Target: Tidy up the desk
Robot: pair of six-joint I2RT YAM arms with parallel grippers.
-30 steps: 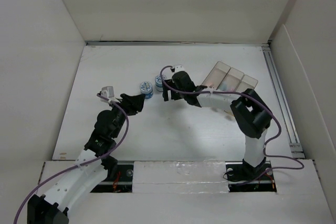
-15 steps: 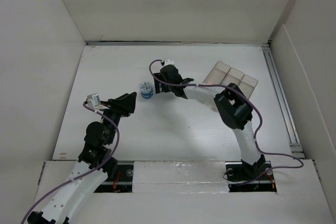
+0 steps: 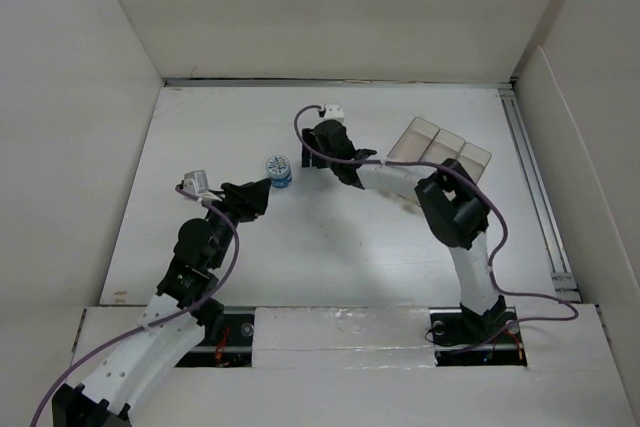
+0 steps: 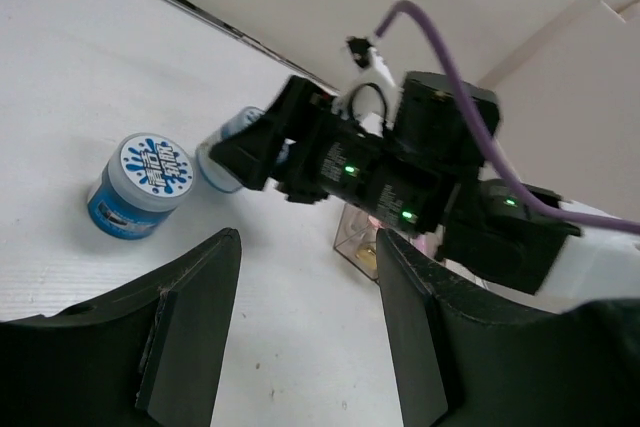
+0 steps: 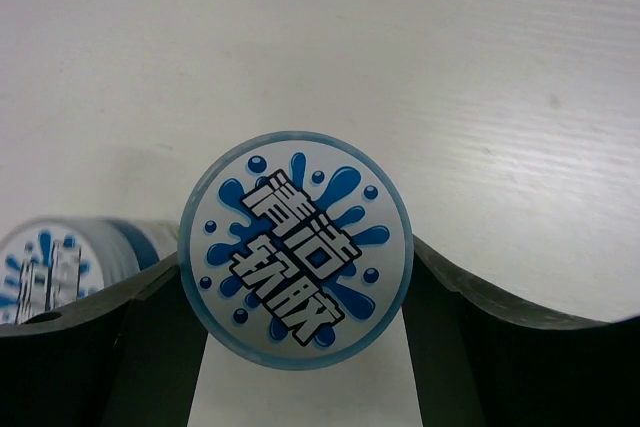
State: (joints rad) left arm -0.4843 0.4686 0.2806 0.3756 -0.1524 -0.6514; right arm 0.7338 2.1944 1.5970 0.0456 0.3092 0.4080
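- The right gripper [image 5: 297, 259] has its jaws closed on a small round tub [image 5: 296, 237]. A finger presses each side of its blue-splash lid, which faces the wrist camera.
- I cannot tell whether this tub is lifted or resting on the desk [image 3: 200, 247].
- A second tub [image 3: 278, 169] stands upright on the desk just beside the held one, on its left.
- The left gripper [image 4: 307, 237] hovers with jaws wide and nothing between them. The second tub lies ahead and left of its gap, nearer this arm than the other.
- Both tubs are round, so no long axis governs the grasp.
- The clear three-compartment tray [image 3: 478, 154] sits well apart to the right, the likely destination of the held tub.
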